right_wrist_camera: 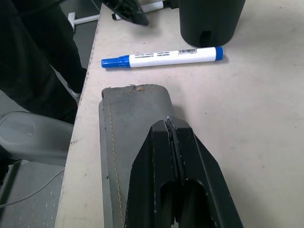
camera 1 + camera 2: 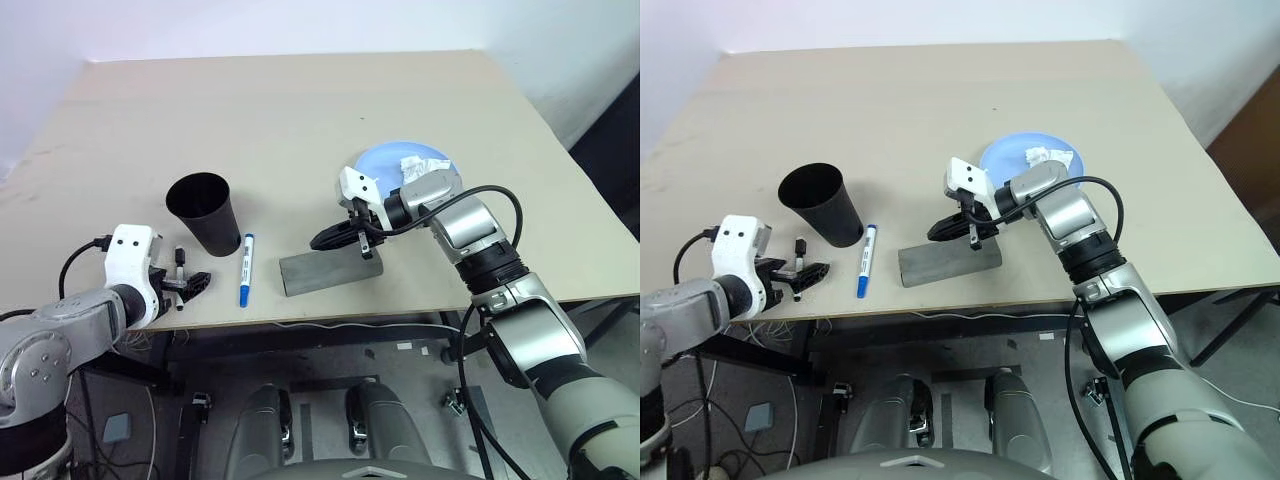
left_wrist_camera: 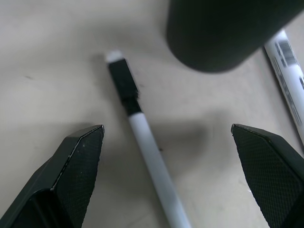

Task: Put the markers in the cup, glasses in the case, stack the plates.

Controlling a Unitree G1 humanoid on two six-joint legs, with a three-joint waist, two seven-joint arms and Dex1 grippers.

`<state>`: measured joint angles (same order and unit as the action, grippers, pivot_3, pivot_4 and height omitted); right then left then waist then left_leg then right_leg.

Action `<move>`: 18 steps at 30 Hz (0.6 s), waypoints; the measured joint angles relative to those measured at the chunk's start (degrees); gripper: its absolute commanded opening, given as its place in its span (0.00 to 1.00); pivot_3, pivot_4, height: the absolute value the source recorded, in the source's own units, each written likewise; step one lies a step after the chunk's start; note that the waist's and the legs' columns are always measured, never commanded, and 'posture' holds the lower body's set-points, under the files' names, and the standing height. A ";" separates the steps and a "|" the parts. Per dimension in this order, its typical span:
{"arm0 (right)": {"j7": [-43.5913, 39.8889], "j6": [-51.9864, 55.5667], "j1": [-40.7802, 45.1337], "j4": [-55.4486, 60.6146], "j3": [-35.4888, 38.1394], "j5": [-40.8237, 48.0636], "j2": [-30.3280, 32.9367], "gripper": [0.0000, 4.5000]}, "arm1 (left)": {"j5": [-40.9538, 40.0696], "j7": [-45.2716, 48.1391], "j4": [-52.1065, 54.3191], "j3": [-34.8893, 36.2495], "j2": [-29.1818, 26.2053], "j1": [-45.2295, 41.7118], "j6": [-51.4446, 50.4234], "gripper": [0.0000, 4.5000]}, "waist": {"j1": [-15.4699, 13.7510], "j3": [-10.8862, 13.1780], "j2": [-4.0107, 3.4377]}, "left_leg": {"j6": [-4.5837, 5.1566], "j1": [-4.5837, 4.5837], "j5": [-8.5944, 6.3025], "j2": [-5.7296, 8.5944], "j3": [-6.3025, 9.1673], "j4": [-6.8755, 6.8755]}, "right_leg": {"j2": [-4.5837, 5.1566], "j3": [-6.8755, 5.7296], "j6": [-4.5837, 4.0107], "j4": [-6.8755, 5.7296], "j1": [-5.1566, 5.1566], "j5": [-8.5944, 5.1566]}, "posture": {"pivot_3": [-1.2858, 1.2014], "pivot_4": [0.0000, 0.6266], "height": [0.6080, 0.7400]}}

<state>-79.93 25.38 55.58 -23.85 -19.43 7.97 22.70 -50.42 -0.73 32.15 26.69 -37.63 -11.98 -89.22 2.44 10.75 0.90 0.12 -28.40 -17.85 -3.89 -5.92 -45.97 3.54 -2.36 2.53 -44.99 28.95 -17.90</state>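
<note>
1. Low at the left of the head view, the left hand (image 2: pixel 188 287) sits at the desk's (image 2: pixel 300 110) near edge with its fingers (image 3: pixel 78 166) spread wide, holding nothing.
2. Between those fingers lies the thin black-capped marker (image 3: pixel 142 137), flat on the desk, with neither finger touching it.
3. Just above that hand in the frame, the black cup (image 2: pixel 205 213) stands upright, mouth open.
4. Right of the cup, the blue marker (image 2: pixel 245 268) lies flat, its length running up and down the frame, apart from the cup.
5. At frame centre, the right hand (image 2: pixel 325 239) has its fingers pressed together and empty, tips pointing left, over the grey case (image 2: pixel 330 272).
6. Its wrist view shows those fingers (image 1: pixel 173 156) over the case lid; whether they touch it I cannot tell.
7. The case lies closed near the desk's front edge, right of the blue marker.
8. Behind the right arm, a light blue plate (image 2: pixel 385 160) carries a crumpled white tissue (image 2: pixel 418 168).
</note>
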 measured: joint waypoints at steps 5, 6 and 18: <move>0.81 -0.73 0.04 -1.03 0.00 -0.47 -0.02 0.00 | -0.87 -4.60 -1.88 1.49 0.68 -1.56 -2.64 1.00 | 0.08 0.00 0.00 | -0.09 0.05 0.05 -0.02 0.04 0.01 | 0.02 0.01 0.00 -0.05 0.00 0.00 | 0.52 0.24 0.47; 0.98 -0.84 0.05 -1.41 0.00 -0.58 -0.02 0.00 | -1.27 -5.66 -2.47 1.74 0.70 -1.76 -2.66 1.00 | 0.10 0.00 0.00 | -0.12 0.06 0.06 -0.03 0.04 0.01 | 0.03 0.01 -0.02 -0.08 0.00 -0.01 | 0.52 0.24 0.47; 3.57 -1.42 0.79 -3.91 0.00 -1.49 -0.37 0.00 | -11.83 -16.22 -8.63 3.35 -0.31 -3.92 -2.63 1.00 | -0.01 -0.01 0.00 | -0.22 0.14 0.12 -0.05 0.09 -0.02 | 0.09 0.06 -0.21 -0.19 -0.04 -0.09 | 0.52 0.24 0.47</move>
<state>-76.36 23.95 56.37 -27.76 -19.43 6.48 22.33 -62.25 -16.95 23.52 30.04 -37.94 -15.90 -91.85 2.42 10.75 0.90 -0.11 -28.26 -17.72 -3.94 -5.82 -45.99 3.63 -2.30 2.33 -45.18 28.91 -17.99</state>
